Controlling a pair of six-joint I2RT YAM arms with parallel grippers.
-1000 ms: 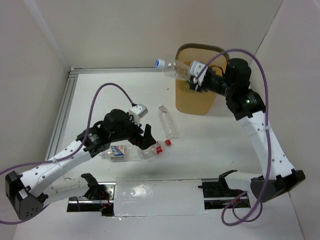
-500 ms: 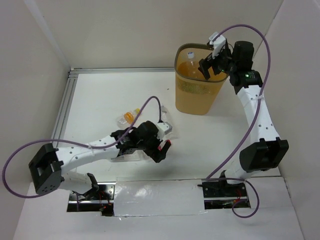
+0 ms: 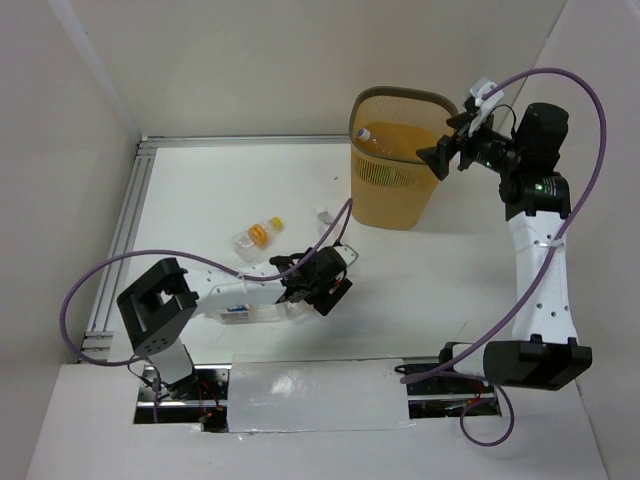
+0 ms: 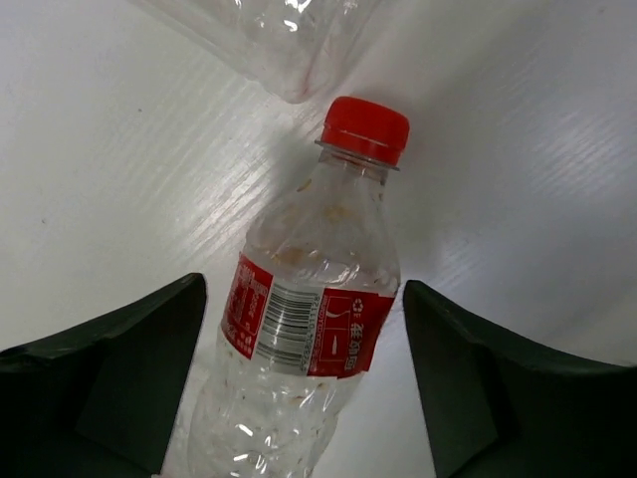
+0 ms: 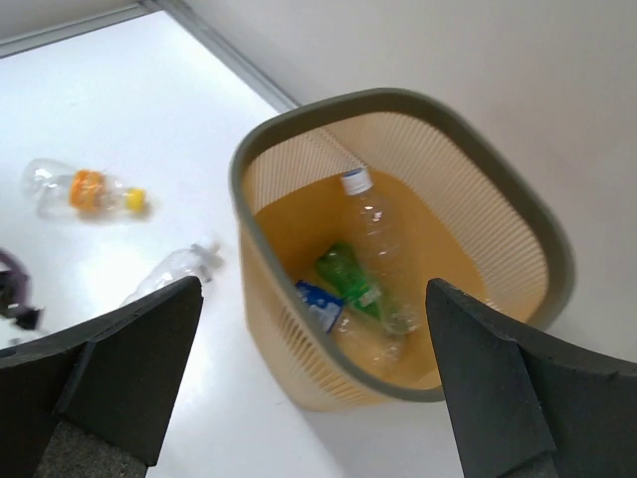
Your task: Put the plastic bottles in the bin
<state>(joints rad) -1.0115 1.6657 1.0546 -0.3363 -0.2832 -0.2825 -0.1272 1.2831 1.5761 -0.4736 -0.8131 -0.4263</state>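
A clear bottle with a red cap and red label [image 4: 311,319] lies on the table between the fingers of my left gripper [image 4: 304,291]. That gripper is open, with a gap on each side of the bottle. In the top view the left gripper [image 3: 326,285] covers most of this bottle. My right gripper [image 5: 318,393] hangs open and empty just right of the orange-yellow bin [image 3: 395,185]. Inside the bin [image 5: 498,214] lie a clear white-capped bottle [image 5: 376,249], a green bottle [image 5: 348,279] and a blue-labelled one [image 5: 320,304].
A blue-labelled bottle [image 3: 240,312] lies under the left forearm. An orange-capped bottle [image 3: 257,237] and a clear one [image 3: 323,216] lie further back on the table. A metal rail [image 3: 125,235] runs along the left edge. White walls enclose the table.
The right gripper has opened, dropped its bottle into the bin and drawn back to the right. The left arm has swung right and lowered its gripper around the red-capped bottle.
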